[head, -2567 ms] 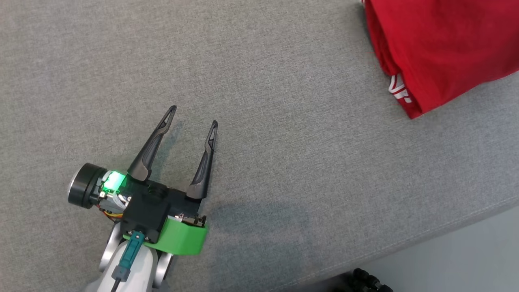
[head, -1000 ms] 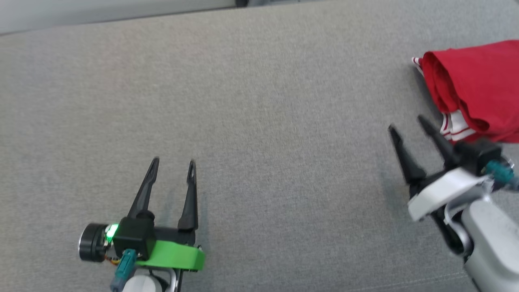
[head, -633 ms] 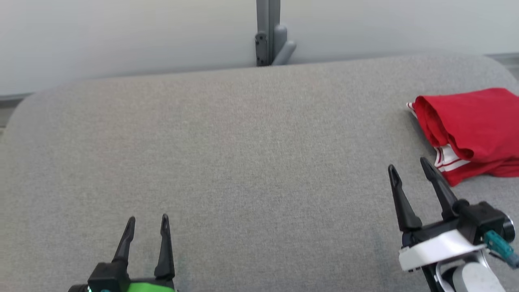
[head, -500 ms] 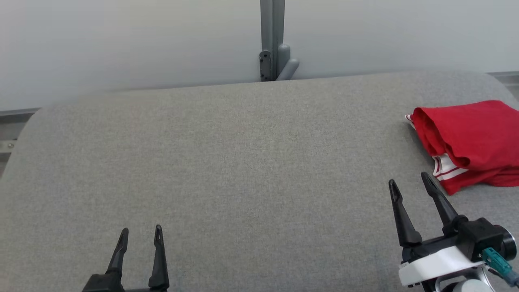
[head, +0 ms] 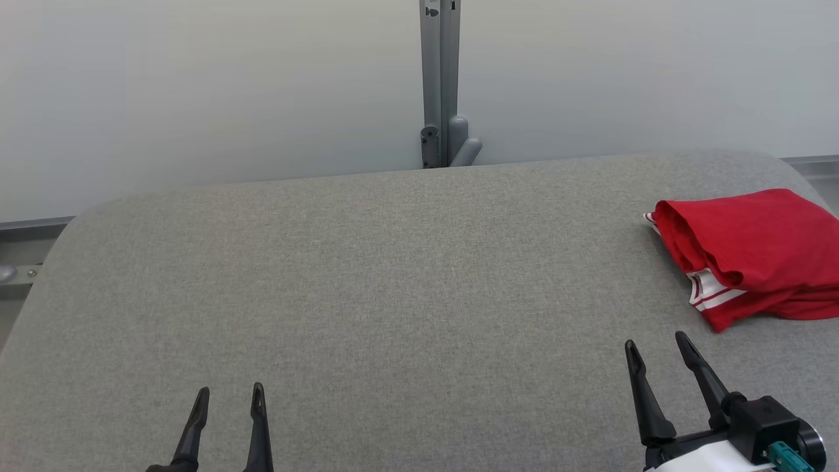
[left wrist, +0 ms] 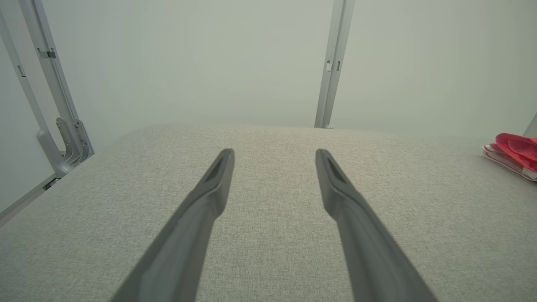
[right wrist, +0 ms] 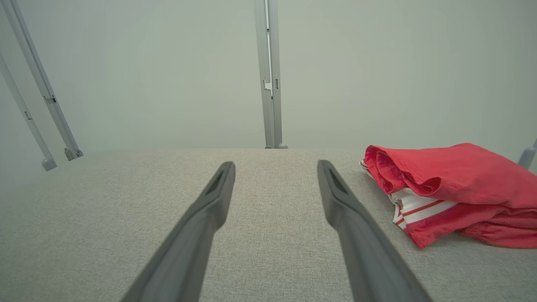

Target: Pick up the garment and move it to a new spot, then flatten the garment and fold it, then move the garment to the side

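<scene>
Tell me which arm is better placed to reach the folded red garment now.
Right. The right pincer sits open just short of the garment; the left pincer is far across the grey surface.

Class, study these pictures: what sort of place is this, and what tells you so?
Probably a robot test booth, not a home: a grey fabric-covered table, plain pale wall panels joined by a metal post, and one folded red garment.

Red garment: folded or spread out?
Folded. The red garment lies as a compact layered bundle on the grey surface, white striped trim showing between its layers.
</scene>
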`<state>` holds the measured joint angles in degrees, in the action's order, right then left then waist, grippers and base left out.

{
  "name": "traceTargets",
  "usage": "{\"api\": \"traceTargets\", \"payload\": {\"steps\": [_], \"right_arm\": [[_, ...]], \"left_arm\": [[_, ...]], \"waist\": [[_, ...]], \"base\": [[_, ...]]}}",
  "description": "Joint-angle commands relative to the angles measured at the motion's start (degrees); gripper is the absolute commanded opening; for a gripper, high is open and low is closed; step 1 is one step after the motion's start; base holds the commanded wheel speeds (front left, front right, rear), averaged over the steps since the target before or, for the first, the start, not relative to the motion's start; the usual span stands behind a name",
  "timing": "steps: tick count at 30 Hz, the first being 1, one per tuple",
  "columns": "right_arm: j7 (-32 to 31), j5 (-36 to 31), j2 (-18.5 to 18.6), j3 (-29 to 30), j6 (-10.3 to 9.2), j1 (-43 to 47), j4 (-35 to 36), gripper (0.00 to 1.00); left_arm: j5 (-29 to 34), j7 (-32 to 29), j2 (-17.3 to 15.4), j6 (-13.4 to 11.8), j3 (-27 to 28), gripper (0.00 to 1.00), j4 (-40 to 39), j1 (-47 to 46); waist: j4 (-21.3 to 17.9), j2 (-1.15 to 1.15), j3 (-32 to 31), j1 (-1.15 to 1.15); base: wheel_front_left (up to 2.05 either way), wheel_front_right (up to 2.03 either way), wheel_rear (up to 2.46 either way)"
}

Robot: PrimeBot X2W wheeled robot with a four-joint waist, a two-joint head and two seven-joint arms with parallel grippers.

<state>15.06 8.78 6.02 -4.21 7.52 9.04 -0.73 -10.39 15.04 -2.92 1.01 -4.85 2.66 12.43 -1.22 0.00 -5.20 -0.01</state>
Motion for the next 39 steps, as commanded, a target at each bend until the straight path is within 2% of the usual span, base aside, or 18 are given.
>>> {"api": "traceTargets", "payload": {"steps": [1,12,13,17,39], "right_arm": [[0.1,0.1,-0.1,0.0,-0.07,0.5,-0.2,1.0],[0.2,0.4,-0.1,0.1,-0.07,0.9,-0.3,1.0],[0.2,0.5,-0.1,0.1,-0.07,1.0,-0.3,0.0],[-0.1,0.3,-0.3,-0.2,0.0,0.6,-2.1,0.0],[-5.1,24.1,0.2,1.9,-0.01,-2.1,-3.4,0.0]], "left_arm": [[0.2,0.1,0.0,0.0,0.0,1.0,0.1,0.4],[0.1,0.1,0.0,0.1,-0.4,1.0,0.4,0.6],[-0.1,0.1,0.0,0.1,-0.5,0.0,0.4,0.6],[-0.1,-0.3,0.1,0.0,-0.7,0.0,2.4,0.2],[-23.1,-4.4,-0.8,1.8,0.5,0.0,3.5,-3.8]], "waist": [[0.0,0.0,0.0,0.01],[0.3,0.0,0.0,0.01],[0.3,0.0,0.0,0.01],[0.3,0.0,0.0,0.01],[0.4,0.0,0.9,0.01]], "base": [[0.0,0.0,0.0],[0.0,0.0,0.0],[0.0,0.0,0.0],[0.0,0.0,0.0],[0.0,0.0,0.0]]}}
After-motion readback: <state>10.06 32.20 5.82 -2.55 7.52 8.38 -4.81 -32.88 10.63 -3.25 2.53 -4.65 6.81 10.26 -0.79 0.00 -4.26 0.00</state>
